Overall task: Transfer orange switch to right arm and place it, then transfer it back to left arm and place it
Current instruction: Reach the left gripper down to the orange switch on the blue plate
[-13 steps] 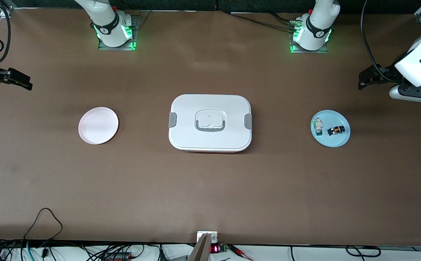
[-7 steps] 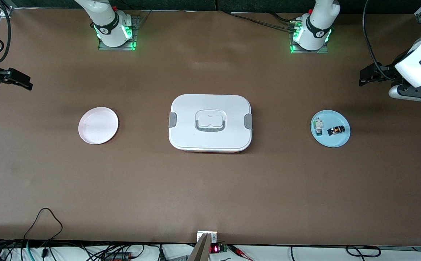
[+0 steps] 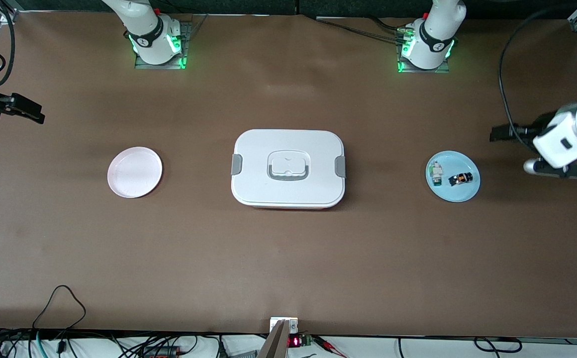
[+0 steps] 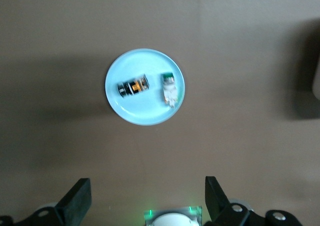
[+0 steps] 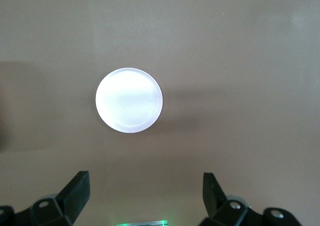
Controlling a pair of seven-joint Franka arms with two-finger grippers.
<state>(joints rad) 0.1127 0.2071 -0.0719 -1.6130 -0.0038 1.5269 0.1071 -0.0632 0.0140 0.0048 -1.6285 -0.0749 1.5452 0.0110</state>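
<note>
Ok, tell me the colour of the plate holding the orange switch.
Light blue plate; clearest in the left wrist view.

Two round plates: one pink plate (image 3: pixel 135 172), one light-blue plate (image 3: pixel 453 176). One white lidded box (image 3: pixel 288 168). Two small components: one orange switch (image 3: pixel 460 178), one white-and-green component (image 3: pixel 436 172). Two grippers: left gripper (image 4: pixel 146 198), right gripper (image 5: pixel 145 196).

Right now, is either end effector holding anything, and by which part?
Nothing is held. Both the left end effector and the right end effector are open; the orange switch lies untouched.
</note>
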